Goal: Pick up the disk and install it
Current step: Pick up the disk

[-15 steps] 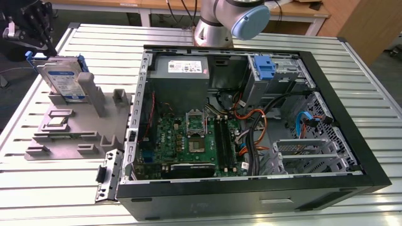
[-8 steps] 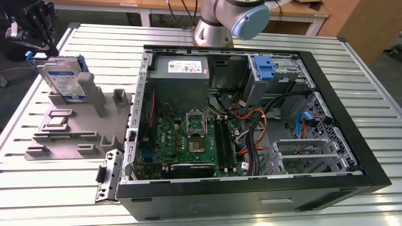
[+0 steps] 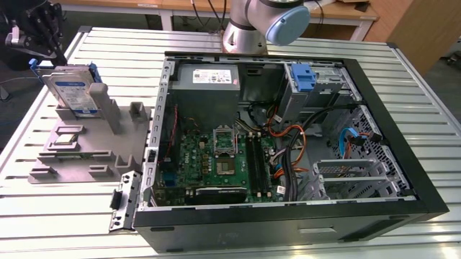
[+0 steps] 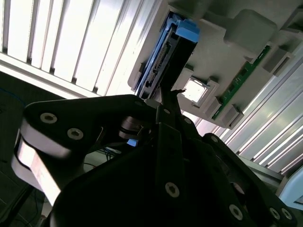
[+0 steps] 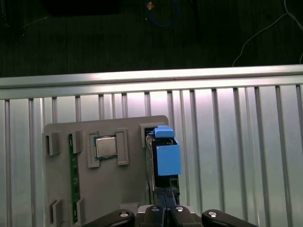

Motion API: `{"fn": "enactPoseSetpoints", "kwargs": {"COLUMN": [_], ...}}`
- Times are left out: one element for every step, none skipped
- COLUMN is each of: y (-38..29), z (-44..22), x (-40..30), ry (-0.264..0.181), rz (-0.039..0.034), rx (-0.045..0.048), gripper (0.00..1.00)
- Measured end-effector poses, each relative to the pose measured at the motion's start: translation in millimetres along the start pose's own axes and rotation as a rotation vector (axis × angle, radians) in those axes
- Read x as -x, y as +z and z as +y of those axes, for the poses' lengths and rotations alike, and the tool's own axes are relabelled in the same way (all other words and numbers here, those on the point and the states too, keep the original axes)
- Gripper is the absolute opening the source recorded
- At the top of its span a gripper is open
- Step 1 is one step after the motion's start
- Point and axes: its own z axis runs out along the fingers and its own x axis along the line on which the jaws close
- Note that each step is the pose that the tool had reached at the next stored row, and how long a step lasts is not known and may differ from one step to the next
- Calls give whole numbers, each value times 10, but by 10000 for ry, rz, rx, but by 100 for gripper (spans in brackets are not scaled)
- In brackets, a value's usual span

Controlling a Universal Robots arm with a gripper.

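**Exterior view.** The disk (image 3: 72, 89) stands on edge in a slot of the grey fixture (image 3: 79, 156), at the upper left of the frame, well apart from the open computer case (image 3: 414, 162) at centre and right. The gripper (image 3: 45, 51) hangs just above the disk's upper edge, and no contact is visible. A blue bracket (image 3: 306, 78) sits in the case at the upper right of the frame.

**Second wrist view.** The gripper (image 4: 171, 93) points at the disk (image 4: 161, 61), close to its blue rail (image 4: 187, 30). The disk is seated in the fixture (image 4: 227, 61).

**First wrist view.** The gripper (image 5: 165, 193) lines up over the edge-on disk (image 5: 151, 161) beside the chip (image 5: 105, 147). The fingers appear pressed together and grip nothing.

**Step in hand (judgement).** This is the approach for pick-up; installation has not begun. Completing the grasp calls for the fingers to spread wide enough to straddle the disk's thin body, centred on its edge, and to descend without tipping the disk in its slot.
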Motion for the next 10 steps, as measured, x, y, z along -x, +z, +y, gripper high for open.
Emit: {"fn": "enactPoseSetpoints", "kwargs": {"y": [1,1,1,1,2,2,3,3,3,4], "z": [0,0,0,0,0,0,0,0,0,0], "x": [-1,-1,-1,-1,-1,-2,-1,-1,-2,-1], "ry": [0,-2,-2,-2,-2,-2,-1,-2,-2,-2], "rz": [0,1,1,1,1,1,1,0,1,0], "rx": [0,1,1,2,2,2,1,1,1,1], "gripper": [10,10,10,10,10,10,11,11,17,17]}}
